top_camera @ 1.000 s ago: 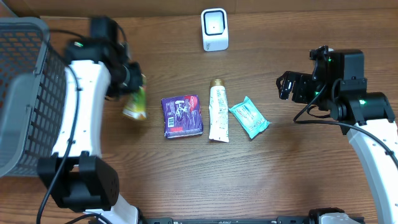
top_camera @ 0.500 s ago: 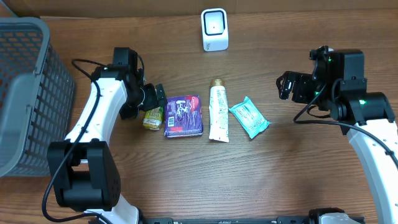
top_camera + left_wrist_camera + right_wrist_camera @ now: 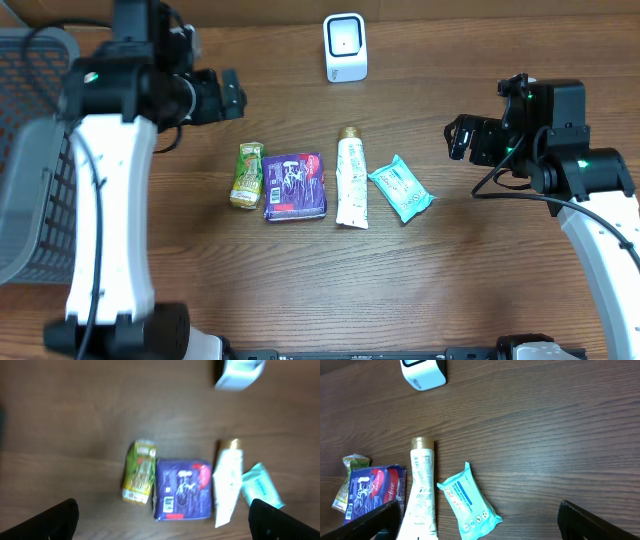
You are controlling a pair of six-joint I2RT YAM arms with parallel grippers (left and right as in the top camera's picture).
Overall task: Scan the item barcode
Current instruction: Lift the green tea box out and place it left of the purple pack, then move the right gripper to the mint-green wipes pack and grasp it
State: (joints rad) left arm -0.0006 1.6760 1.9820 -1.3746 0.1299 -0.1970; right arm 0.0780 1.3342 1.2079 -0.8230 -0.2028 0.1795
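Entry: worktop (image 3: 420, 280), taken nearest first.

1. Row of goods, centre of the overhead frame, all lying flat. Left to right: green packet (image 3: 247, 174), purple packet (image 3: 293, 186), tube (image 3: 351, 182), teal pack (image 3: 401, 190). The green packet was the new arrival. A second earlier I had it clamped out at the left by the basket (image 3: 20, 150). Half a second earlier I was setting it down. It then lay at the left end of the row, against the purple packet's left edge, or just beside it.

2. Right tool (image 3: 458, 138), right of frame, above the row's level. Its jaws were spread and empty, and it was in the same place as a second before.

3. Left tool (image 3: 232, 95), upper left of the frame. It had let go, its jaws were wide with nothing between them, and it had lifted well clear of the green packet.

4. Scanner (image 3: 345, 47), top centre, upright, well apart from every item.

Remark: no item was in hand and none was at the scanner. I judged that the scan could only go on with a fresh pick from the row. I could not read any barcode's position from these views.
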